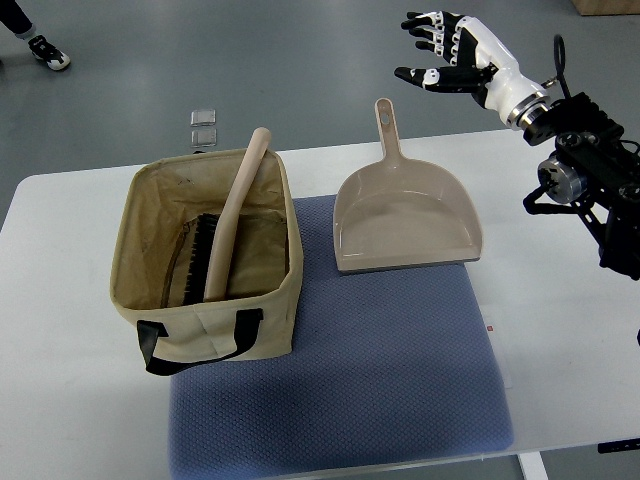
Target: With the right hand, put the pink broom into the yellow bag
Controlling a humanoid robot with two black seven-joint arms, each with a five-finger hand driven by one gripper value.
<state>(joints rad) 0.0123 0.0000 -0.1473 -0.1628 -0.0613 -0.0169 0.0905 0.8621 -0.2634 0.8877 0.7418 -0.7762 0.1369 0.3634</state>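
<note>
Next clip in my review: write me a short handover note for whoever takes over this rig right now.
Right robot hand: raised beyond the table's far edge, fingers spread, holding nothing. Left robot hand: not in view.
Pink broom: inside the yellow bag, bristles down, handle leaning out over the far rim.
Pink dustpan: lies on the blue mat, right of the bag, untouched.
Done: broom is in the bag and released.
Left: nothing apparent beyond parking the arm.

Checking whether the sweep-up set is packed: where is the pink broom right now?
In the top view the pink broom stands inside the yellow bag at the table's left, its handle leaning out over the far rim, left of the dustpan.
</note>
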